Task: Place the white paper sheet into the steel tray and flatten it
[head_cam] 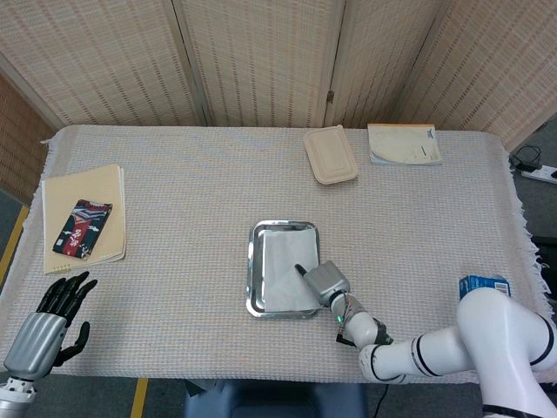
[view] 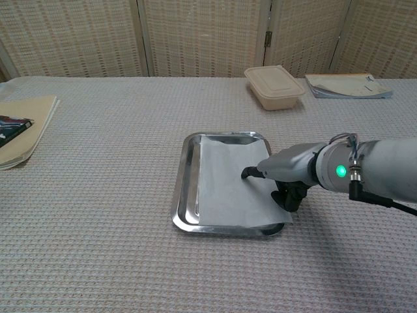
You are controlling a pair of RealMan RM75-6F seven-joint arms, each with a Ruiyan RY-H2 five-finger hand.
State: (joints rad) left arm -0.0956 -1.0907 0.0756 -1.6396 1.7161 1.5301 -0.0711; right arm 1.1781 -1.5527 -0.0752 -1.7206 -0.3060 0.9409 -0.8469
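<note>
The steel tray [head_cam: 252,272] [view: 185,195] sits at the middle of the table. The white paper sheet [head_cam: 282,268] [view: 228,182] lies fairly flat inside it, covering the right part; its right edge laps over the tray's right rim. My right hand [head_cam: 324,283] [view: 287,173] is at that rim, one finger stretched out and pressing on the sheet, the other fingers curled in. My left hand [head_cam: 43,324] hovers off the table's front left corner with its fingers spread and nothing in it; the chest view does not show it.
At the back stand a lidded beige container [head_cam: 330,155] [view: 274,86] and a booklet [head_cam: 403,143] [view: 348,85]. A tan notebook [head_cam: 111,218] [view: 19,134] with a printed card on it lies at the left. A blue box [head_cam: 484,286] sits near the right edge.
</note>
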